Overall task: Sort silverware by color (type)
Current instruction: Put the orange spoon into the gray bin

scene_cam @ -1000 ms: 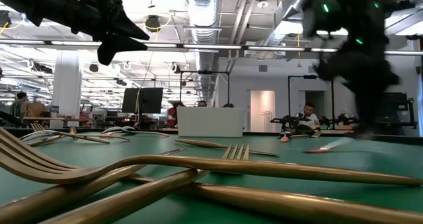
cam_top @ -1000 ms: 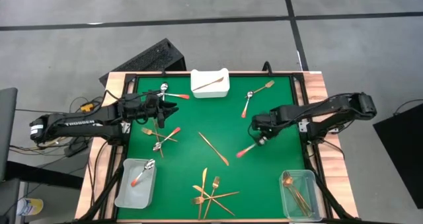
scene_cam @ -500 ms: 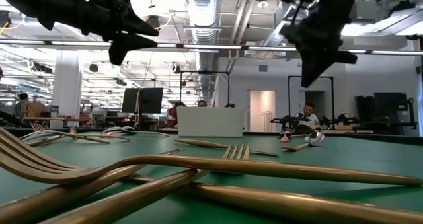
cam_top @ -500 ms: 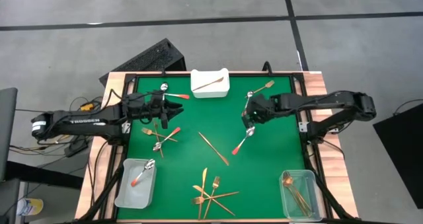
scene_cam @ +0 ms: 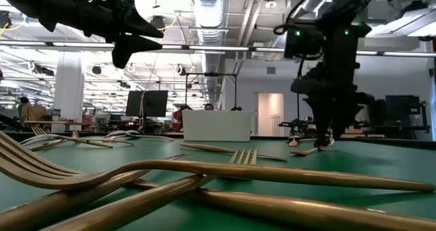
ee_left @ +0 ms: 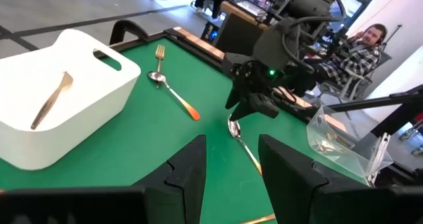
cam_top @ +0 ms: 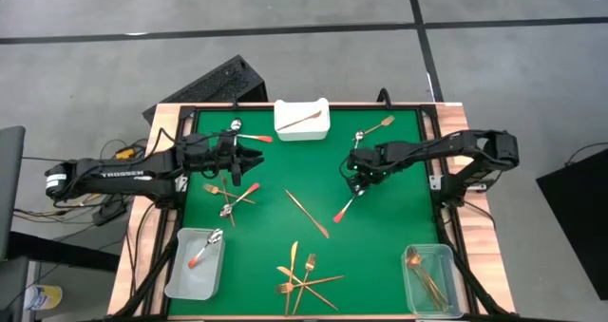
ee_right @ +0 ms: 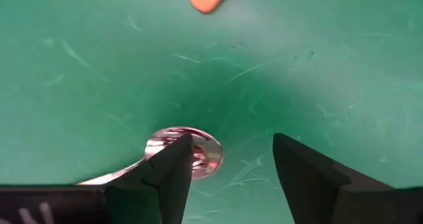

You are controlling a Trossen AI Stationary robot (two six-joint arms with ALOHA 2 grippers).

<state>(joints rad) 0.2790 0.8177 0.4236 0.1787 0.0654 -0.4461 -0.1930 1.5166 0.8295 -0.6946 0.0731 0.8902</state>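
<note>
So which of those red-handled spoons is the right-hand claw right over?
The one mid-table on the right side: the open right claw hovers at its silver bowl. The other red-handled spoons lie near the left arm, by the white tray, or in the left bin.

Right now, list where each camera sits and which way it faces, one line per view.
High view: overhead, straight down on the green table; both arms show, left gripper, right gripper.
Low view: table height, level across gold forks into the room; both arms hang from above.
Left wrist view: past its own fingers toward the white tray.
Right wrist view: down between its open fingers at a spoon bowl.
Shared: left wrist and high views both show the right gripper above that red-handled spoon.
</note>
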